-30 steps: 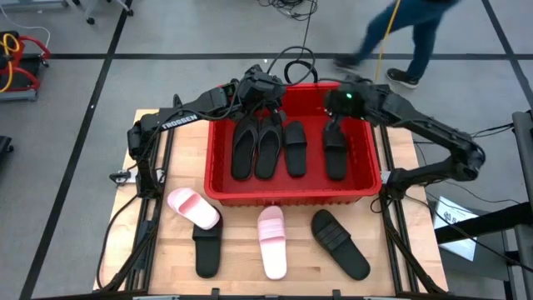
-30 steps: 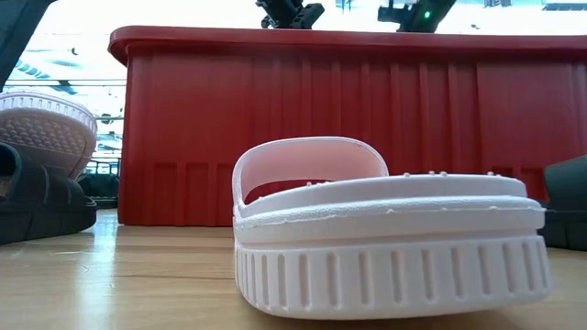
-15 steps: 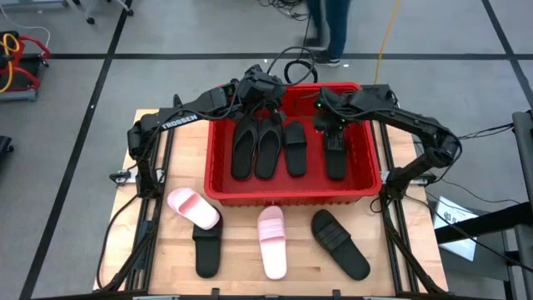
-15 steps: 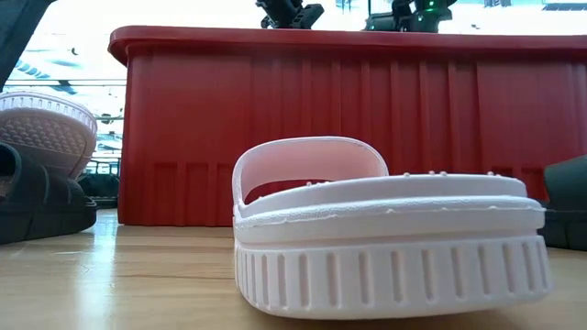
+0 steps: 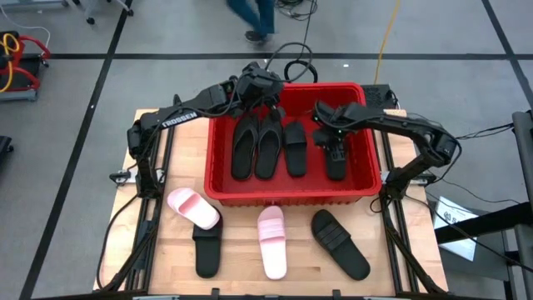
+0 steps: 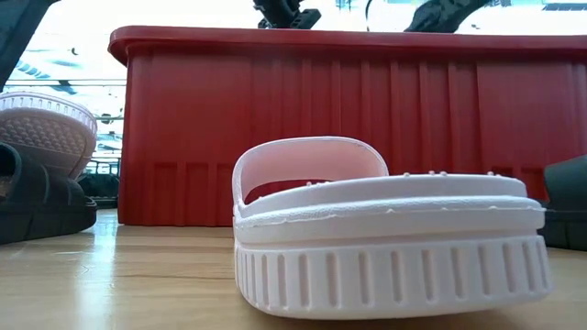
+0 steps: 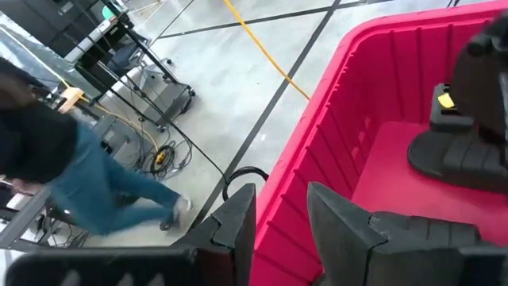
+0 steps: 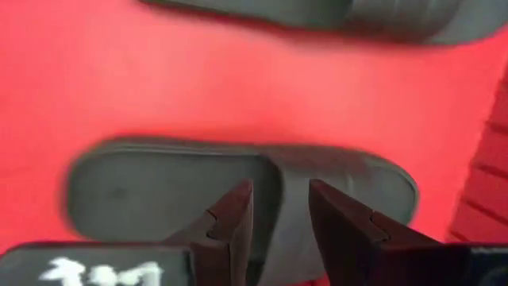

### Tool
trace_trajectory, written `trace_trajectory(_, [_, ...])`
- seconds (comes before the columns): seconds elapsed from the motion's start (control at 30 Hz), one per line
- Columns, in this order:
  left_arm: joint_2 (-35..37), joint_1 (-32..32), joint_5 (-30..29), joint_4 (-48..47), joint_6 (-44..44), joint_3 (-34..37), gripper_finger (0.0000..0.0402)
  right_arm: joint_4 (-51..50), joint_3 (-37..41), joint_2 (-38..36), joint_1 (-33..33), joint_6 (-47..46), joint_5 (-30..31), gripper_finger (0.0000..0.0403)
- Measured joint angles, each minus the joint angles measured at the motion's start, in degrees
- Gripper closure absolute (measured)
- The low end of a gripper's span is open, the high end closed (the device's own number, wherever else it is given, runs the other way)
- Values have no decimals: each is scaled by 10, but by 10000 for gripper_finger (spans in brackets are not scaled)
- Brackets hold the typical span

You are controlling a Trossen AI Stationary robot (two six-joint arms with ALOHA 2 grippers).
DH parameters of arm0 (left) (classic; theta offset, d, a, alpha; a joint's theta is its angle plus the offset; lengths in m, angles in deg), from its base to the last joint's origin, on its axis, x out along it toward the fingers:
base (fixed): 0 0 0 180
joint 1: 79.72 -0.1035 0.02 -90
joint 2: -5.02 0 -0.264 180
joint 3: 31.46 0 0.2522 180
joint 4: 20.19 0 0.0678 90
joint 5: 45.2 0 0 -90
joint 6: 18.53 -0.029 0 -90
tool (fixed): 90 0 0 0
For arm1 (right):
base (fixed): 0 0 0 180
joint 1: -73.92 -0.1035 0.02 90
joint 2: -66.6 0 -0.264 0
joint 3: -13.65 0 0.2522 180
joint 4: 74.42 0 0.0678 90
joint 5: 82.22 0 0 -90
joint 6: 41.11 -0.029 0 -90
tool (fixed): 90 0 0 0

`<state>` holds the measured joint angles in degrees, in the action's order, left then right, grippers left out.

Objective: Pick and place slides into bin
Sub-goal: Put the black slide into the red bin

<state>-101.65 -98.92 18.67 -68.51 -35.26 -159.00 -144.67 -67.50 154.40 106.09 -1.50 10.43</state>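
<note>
Right gripper (image 5: pixel 334 148) had descended into bin (image 5: pixel 218 171) | fingers slightly parted over matte black slide (image 8: pixel 238 179) strap, gripping nothing | seen only in right wrist view

Red bin (image 5: pixel 291 190): rectangular, slotted upper walls, upright at far centre of worktop. Inside, four black slides lying flat, lengthwise near-to-far: two touching at left (image 5: pixel 242 147) (image 5: pixel 269 146), a shorter one beside them (image 5: pixel 296 147), one apart at right (image 5: pixel 335 155). Near side, outside bin: pink slide (image 5: pixel 193 207) overlapping black slide (image 5: pixel 208 247) at left; pink slide (image 5: pixel 271 242) centre; black slide (image 5: pixel 340 243) angled, right.
</note>
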Motion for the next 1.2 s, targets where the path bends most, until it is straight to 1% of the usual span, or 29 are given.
trace_trajectory(0.1, [0, -4, 0, 0, 0, 0, 279, 37, 34, 0, 0, 8, 49, 289])
trace_trajectory(0.23, [0, -9, 0, 0, 1, 0, 279, 68, 62, -1, 0, 18, 88, 289])
trace_trajectory(0.47, [0, -11, 0, 0, 3, 0, 279, 94, 83, -1, -1, 17, 97, 289])
trace_trajectory(0.7, [0, -11, 0, 0, 4, 0, 279, 175, 104, -1, -1, -7, 155, 290])
trace_trajectory(0.8, [0, -11, 0, 0, 4, 0, 279, 213, 123, -1, -1, -9, 176, 308])
trace_trajectory(0.87, [0, -11, 0, 0, 4, 0, 279, 228, 136, -2, -1, -2, 186, 335])
trace_trajectory(0.97, [0, -11, 1, 1, 5, 0, 279, 245, 148, -2, -1, 0, 190, 386])
trace_trajectory(1.0, [0, -11, 1, 0, 5, 0, 279, 247, 150, -3, -2, 2, 191, 392])
trace_trajectory(1.2, [0, -11, 1, 1, 5, 0, 279, 270, 153, -15, -16, 26, 194, 398])
